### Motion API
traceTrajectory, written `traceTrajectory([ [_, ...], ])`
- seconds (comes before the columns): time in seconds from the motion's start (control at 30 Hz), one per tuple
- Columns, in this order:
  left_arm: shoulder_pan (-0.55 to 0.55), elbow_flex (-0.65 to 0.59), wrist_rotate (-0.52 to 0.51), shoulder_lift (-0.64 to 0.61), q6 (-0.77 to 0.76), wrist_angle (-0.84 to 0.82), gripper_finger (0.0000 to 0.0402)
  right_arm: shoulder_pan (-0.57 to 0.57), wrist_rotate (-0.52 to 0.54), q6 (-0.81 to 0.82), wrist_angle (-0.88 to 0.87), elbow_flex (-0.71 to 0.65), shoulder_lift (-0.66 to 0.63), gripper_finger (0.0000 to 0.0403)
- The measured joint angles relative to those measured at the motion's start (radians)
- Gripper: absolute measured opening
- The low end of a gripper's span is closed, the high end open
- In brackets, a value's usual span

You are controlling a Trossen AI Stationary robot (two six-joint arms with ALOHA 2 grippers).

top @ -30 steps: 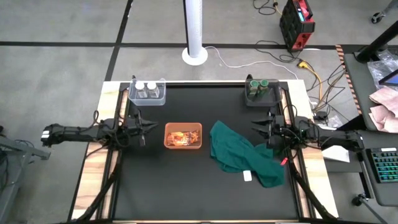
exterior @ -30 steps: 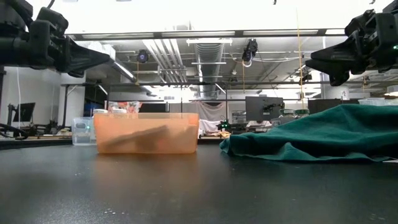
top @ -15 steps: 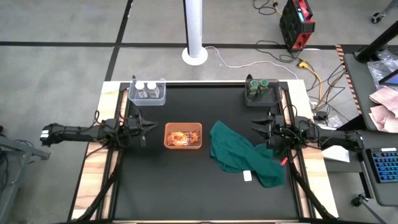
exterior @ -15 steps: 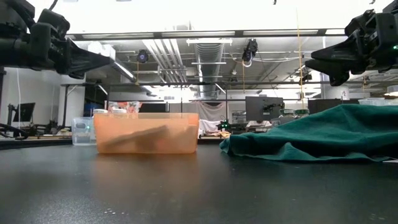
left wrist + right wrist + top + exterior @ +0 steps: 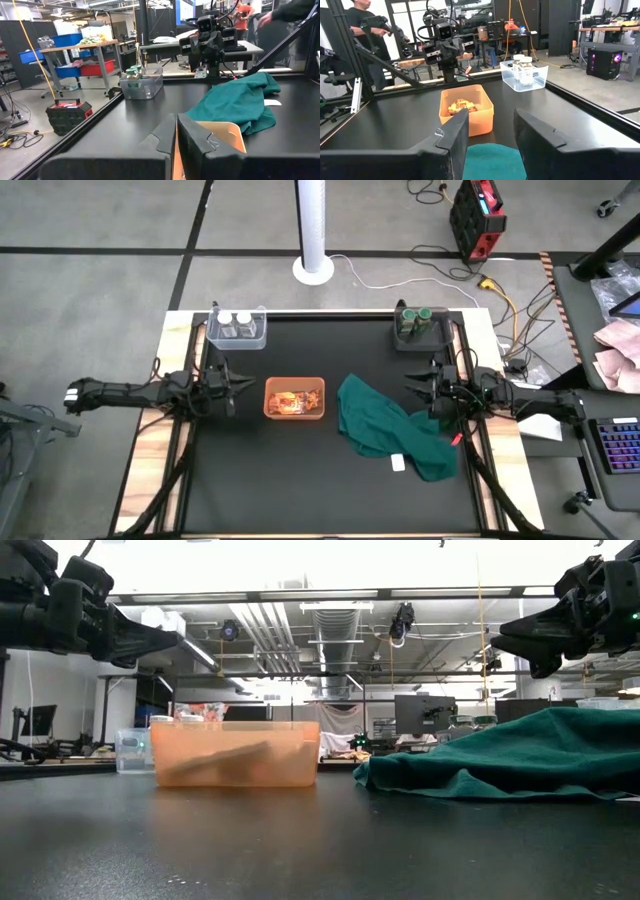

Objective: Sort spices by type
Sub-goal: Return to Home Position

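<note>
High view, left tool (image 5: 244, 383) pinched, right tool (image 5: 409, 387) parted

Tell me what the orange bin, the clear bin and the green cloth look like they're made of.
The orange bin is likely translucent plastic, smooth; dim shapes show through its wall. The clear bin is probably hard clear plastic, glossy; the jars inside read plainly through it. The green cloth is soft matte fabric, lying in folds and creases; its fibre cannot be told.
</note>
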Motion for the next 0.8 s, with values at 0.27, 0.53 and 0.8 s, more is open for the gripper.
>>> traceTrajectory([
  [0.27,0.0,0.0,0.0,0.003,0.0,0.0,0.0002,0.0,0.0,0.0,0.0,0.0,0.0,0.0132],
  [0.53,0.0,0.0,0.0,0.003,0.0,0.0,0.0002,0.0,0.0,0.0,0.0,0.0,0.0,0.0145],
  [0.8,0.0,0.0,0.0,0.003,0.0,0.0,0.0002,0.0,0.0,0.0,0.0,0.0,0.0,0.016],
])
